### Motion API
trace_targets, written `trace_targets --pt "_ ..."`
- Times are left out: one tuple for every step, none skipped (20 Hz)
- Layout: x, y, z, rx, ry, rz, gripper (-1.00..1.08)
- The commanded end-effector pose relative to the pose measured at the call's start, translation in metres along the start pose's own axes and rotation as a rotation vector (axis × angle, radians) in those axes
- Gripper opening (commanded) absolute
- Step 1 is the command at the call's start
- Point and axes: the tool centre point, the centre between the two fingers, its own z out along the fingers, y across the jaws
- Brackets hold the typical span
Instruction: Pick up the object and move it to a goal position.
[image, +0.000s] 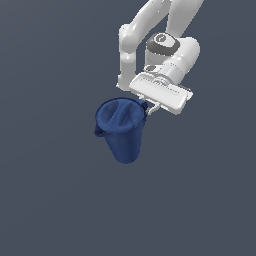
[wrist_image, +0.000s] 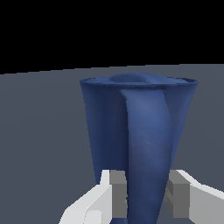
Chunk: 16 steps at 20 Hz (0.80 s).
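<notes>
Container (image: 121, 131): dark blue, bucket-like, wide at the ridged rim, tapering to a narrower base. Tilted in the exterior view, lidded top turned toward the camera and upward, base pointing down and slightly to the exterior view's right. Small protrusion at the rim on the exterior view's left side. Lid crossed by a raised ridge. Positioned near the middle of the exterior view, against a plain grey-blue ground (image: 50, 200); contact with that ground not determinable.

Gripper (image: 150, 106): white, on a white arm (image: 150, 30) entering from the top of the exterior view. Clamped at the handle of the container on the exterior view's right side. In the wrist view, two fingers (wrist_image: 117, 192) with grey pads set either side of a vertical raised band on the container (wrist_image: 144, 144), pads pressed against it, grasping the container.

Background in wrist view: grey floor, black above the horizon.
</notes>
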Motion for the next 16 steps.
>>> trace_targets --pt "0.033 -0.004 -0.004 -0.001 0.002 0.0 -1.0" --pt "0.045 -0.006 -0.005 -0.001 0.002 0.0 -1.0" --pt "0.058 -0.007 -0.007 -0.001 0.003 0.0 -1.0" --pt "0.069 -0.009 -0.008 -0.001 0.003 0.0 -1.0" --pt "0.081 -0.011 -0.009 -0.001 0.003 0.0 -1.0" --pt "0.092 -0.013 -0.011 -0.001 0.004 -0.001 -1.0" --pt "0.102 -0.015 -0.012 -0.001 0.004 -0.001 -1.0" --pt "0.112 -0.016 -0.013 -0.001 0.004 -0.001 -1.0" --pt "0.122 -0.018 -0.014 -0.001 0.004 -0.001 -1.0" --pt "0.131 -0.02 -0.015 -0.001 0.004 -0.001 -1.0" --pt "0.139 -0.022 -0.016 -0.001 0.004 -0.001 -1.0" --pt "0.147 -0.023 -0.017 -0.001 0.004 -0.001 -1.0" --pt "0.154 -0.025 -0.018 -0.001 0.004 -0.001 -1.0" --pt "0.16 -0.026 -0.018 -0.001 0.003 -0.001 -1.0" --pt "0.165 -0.027 -0.019 -0.001 0.003 -0.001 -1.0" --pt "0.169 -0.028 -0.019 0.0 0.002 -0.001 -1.0"
